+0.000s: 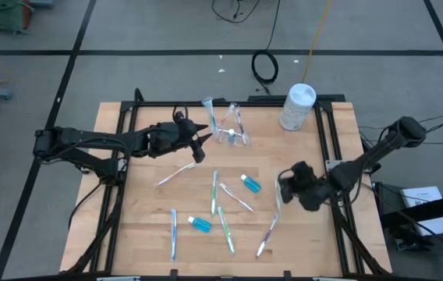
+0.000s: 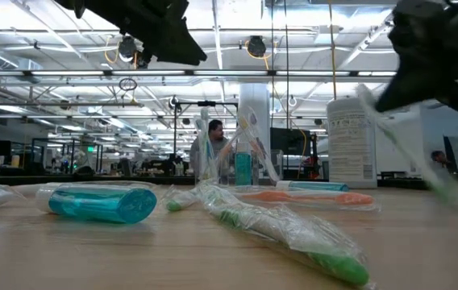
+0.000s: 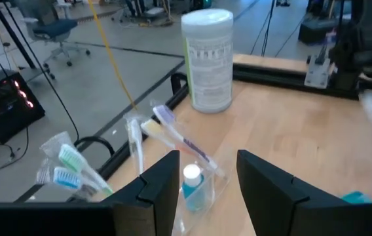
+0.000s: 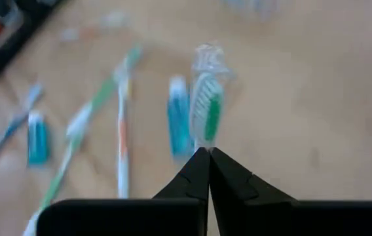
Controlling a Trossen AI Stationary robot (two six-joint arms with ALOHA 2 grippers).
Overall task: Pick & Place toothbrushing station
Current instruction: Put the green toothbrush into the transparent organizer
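A small clear cup [image 1: 233, 134] stands on the table's far middle. It holds several wrapped toothbrushes [image 3: 173, 131] and a blue white-capped tube [image 3: 191, 178]. More toothbrushes [image 1: 215, 191] and two blue tubes [image 1: 250, 184] [image 1: 200, 225] lie flat mid-table. My left gripper [image 1: 203, 144] hovers open just left of the cup, raised above the table [image 2: 160, 36]. In its wrist view the cup [image 3: 198, 193] shows between the fingers, untouched. My right gripper [image 1: 284, 187], at the right, is shut on a wrapped toothbrush [image 4: 205, 111] with green bristles. My right gripper pinches the wrapped toothbrush between its two fingertips, just behind the head [image 4: 203, 145]. The green-bristled head sticks out past the tips, and the fingers hide the handle. In the low view the brush [image 2: 422, 157] slants down from the gripper, lifted clear of the table.
A tall white round-lidded canister [image 1: 298, 105] stands at the far right of the table. Black frame rails [image 1: 327, 140] run along the table's sides. Bare wood lies between the cup and the canister. A person [image 2: 215, 137] sits in the room beyond.
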